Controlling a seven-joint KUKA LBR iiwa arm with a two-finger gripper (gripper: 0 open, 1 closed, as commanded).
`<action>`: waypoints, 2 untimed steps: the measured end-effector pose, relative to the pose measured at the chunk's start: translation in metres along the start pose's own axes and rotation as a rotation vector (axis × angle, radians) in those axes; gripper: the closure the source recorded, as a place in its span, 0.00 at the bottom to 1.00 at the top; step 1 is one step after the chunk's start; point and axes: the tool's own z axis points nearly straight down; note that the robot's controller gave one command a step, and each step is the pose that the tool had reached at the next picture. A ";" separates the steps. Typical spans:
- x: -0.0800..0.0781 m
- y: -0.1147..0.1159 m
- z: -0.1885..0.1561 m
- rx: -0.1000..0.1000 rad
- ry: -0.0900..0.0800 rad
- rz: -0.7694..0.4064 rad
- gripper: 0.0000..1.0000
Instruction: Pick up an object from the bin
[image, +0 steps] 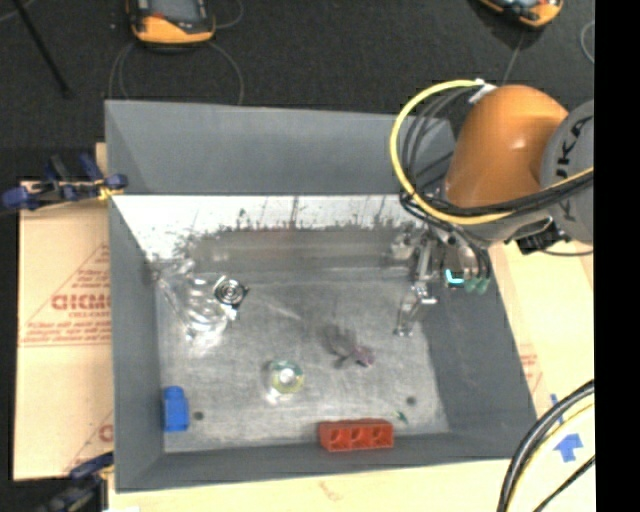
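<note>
Bin (470, 380) is holding one blue block (175, 409), one red brick (355, 435), one clear disc (284, 378), one clear wrapper (200, 302), one indistinct purplish scrap (350, 351). Hand (412, 308) hovering centre right, grip unreadable.

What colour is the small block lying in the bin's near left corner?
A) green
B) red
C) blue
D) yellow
C: the block in that corner is blue, while the red brick lies well to its right.
</note>
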 end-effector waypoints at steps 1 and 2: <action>0.078 0.076 0.104 -0.002 0.003 -0.230 0.00; 0.029 0.121 0.125 -0.003 -0.010 -0.232 0.00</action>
